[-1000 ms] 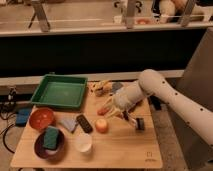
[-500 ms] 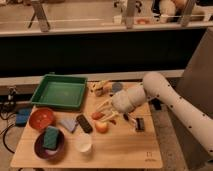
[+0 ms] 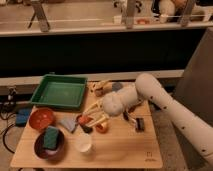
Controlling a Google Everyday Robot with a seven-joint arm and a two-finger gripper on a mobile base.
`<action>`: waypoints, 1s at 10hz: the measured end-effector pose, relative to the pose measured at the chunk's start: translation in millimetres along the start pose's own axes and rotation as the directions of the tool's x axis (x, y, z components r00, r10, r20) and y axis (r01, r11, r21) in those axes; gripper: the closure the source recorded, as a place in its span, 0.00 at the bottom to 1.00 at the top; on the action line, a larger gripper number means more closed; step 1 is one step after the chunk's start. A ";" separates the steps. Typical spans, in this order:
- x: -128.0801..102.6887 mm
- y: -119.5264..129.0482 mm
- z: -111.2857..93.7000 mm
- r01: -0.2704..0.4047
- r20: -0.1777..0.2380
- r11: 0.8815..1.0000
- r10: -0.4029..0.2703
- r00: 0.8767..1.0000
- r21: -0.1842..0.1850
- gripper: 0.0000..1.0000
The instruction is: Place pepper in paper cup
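One white paper cup (image 3: 84,144) stands nearest me, just in front of the fingertips but apart from them. Behind it the gripper (image 3: 89,118) is well above the wooden table (image 3: 125,150), its fingers (image 3: 94,108) closed on the small red-orange pepper (image 3: 83,120), with an orange fruit (image 3: 102,128) just beside the nearer finger. This looks like the carrying step: keep hold of the pepper and carry it over the cup.
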 end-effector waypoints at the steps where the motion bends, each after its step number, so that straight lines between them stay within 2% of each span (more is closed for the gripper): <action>1: -8.9 -1.0 11.2 0.023 0.013 0.999 -0.023 1.000 -0.023 1.00; 4: -15.1 -6.1 36.5 0.059 0.019 0.995 -0.058 0.998 -0.078 1.00; 6: -4.5 -9.3 55.6 0.058 0.041 0.991 -0.054 0.998 -0.120 1.00; 10: 17.5 -11.8 78.2 0.051 0.088 0.985 -0.037 0.995 -0.163 1.00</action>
